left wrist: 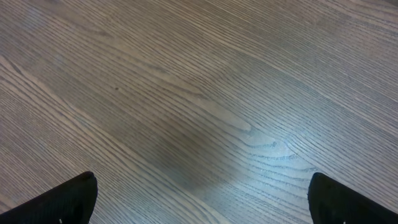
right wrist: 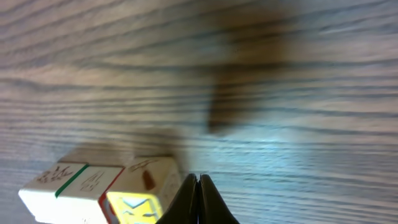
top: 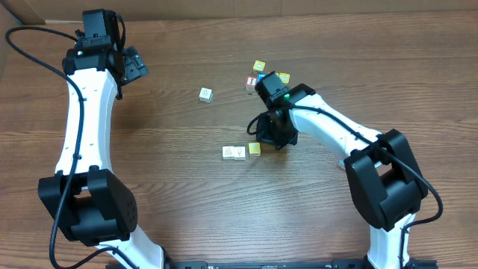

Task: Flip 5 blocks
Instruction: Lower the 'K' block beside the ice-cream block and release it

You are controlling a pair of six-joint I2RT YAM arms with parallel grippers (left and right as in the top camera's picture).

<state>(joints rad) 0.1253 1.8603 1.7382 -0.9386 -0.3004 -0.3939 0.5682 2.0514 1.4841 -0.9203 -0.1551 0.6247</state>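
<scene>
Wooden blocks (top: 240, 152) form a three-cube row running left to right; right gripper (right wrist: 199, 186), pressed together, sits just beside its yellow end; left gripper (left wrist: 204, 200) spread wide.

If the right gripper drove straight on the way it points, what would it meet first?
Most likely bare table: in the right wrist view the shut right gripper aims at plain wood, with the yellow-faced block just off to one side of its tips, not in line. Depth is unclear.
</scene>
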